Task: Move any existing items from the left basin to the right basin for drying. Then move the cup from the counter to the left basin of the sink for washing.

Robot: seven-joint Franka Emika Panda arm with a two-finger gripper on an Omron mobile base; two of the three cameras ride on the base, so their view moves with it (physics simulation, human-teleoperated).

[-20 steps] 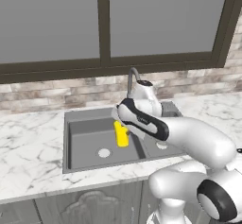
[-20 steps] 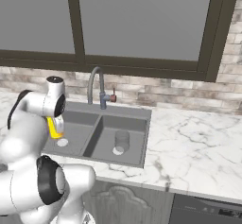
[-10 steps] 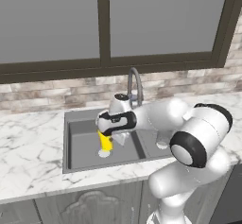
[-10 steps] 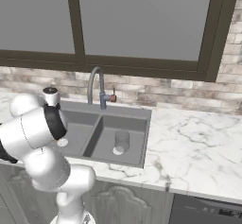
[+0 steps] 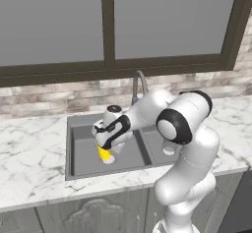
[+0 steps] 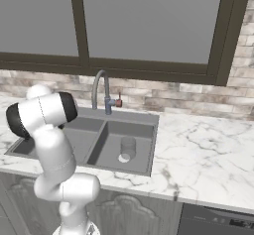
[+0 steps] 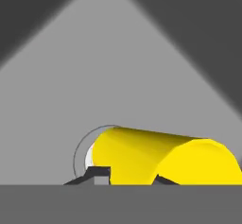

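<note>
Hand view shows my two dark fingertips clamped around the smooth, tapered yellow cup, low in the matte grey left basin above its round white drain. The translucent tumbler stands in the right basin.

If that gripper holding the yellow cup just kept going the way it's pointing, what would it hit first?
Most likely the floor of the left basin, near its round white drain. The gripper points down at it, with the yellow cup leading. How much gap remains is unclear.
</note>
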